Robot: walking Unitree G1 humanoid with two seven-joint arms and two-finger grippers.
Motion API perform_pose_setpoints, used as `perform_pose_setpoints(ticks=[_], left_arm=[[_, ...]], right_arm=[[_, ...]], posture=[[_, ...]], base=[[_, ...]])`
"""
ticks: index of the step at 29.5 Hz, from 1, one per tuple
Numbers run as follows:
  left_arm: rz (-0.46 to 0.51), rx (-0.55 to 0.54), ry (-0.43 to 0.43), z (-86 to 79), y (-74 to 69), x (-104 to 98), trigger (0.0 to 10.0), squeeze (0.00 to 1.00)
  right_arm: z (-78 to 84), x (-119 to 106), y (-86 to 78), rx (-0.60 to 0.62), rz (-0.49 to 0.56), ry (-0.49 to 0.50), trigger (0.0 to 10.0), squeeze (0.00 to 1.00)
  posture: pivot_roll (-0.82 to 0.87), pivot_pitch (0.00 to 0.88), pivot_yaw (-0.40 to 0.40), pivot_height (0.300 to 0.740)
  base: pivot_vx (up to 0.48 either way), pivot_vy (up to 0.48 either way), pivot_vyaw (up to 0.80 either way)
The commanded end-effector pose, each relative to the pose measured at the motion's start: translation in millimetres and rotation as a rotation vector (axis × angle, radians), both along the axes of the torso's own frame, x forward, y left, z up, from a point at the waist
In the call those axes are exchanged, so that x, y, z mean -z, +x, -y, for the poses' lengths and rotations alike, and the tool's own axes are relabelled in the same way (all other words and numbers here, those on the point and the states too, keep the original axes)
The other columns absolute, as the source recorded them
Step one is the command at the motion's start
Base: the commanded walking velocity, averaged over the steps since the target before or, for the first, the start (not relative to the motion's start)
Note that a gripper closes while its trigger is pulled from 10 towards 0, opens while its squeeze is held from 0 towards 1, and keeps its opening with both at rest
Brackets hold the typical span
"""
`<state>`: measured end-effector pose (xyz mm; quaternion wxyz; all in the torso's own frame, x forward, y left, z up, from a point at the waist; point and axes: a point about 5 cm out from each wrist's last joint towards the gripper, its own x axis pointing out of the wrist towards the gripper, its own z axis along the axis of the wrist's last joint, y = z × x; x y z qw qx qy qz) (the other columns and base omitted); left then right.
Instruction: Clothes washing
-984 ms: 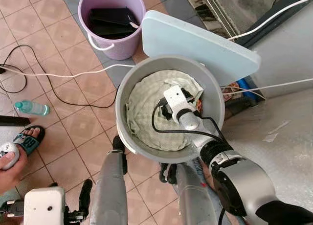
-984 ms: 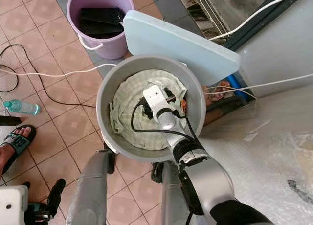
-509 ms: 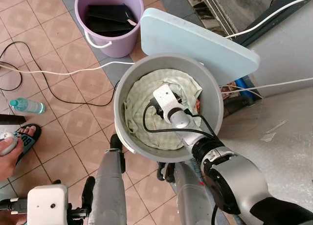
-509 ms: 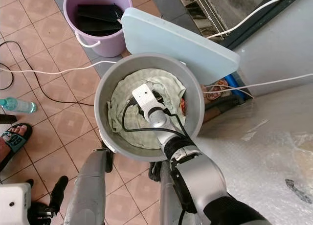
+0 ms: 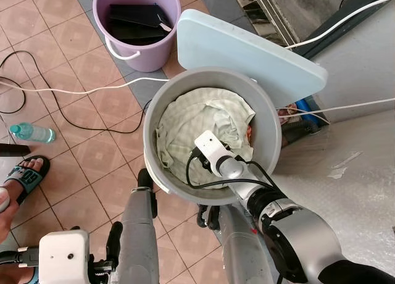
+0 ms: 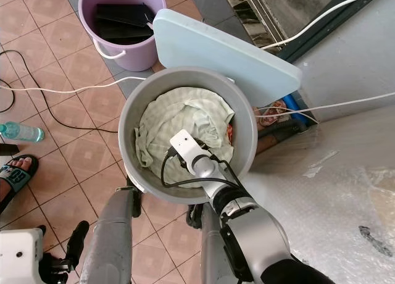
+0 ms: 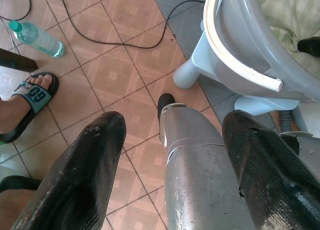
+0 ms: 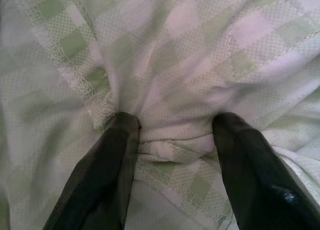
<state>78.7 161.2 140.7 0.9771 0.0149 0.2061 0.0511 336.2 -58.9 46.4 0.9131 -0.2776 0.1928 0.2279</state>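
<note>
Home laundry corner: terracotta tiled floor [image 5: 92, 105] is carrying a grey washer tub [image 5: 271, 133], purple bucket [image 5: 145, 55], loose cables [image 5: 74, 92], water bottle [image 5: 31, 133]; a sandalled foot [image 5: 24, 176] is standing nearby.

The number 69 stood in white on the strap of the person's sandal [image 7: 31, 97].

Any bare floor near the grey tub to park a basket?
Bare tiles lie between the grey tub, purple bucket and plastic water bottle, though white and black cables cross them. The tub is crowded: green checked cloth, right gripper.
</note>
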Motion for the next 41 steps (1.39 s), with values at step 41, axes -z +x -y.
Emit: perform_pose_setpoints(ticks=[41], left_arm=[[0.084,0.063,0.065,-2.5,27.4,0,10.0,0.0]], right_arm=[[-8.6,3,-5.4,0.041,-0.079,0.196,0.0,0.0]], posture=[[0.37,0.548,-0.147,0.74]], base=[[0.0,0.0,0.0]])
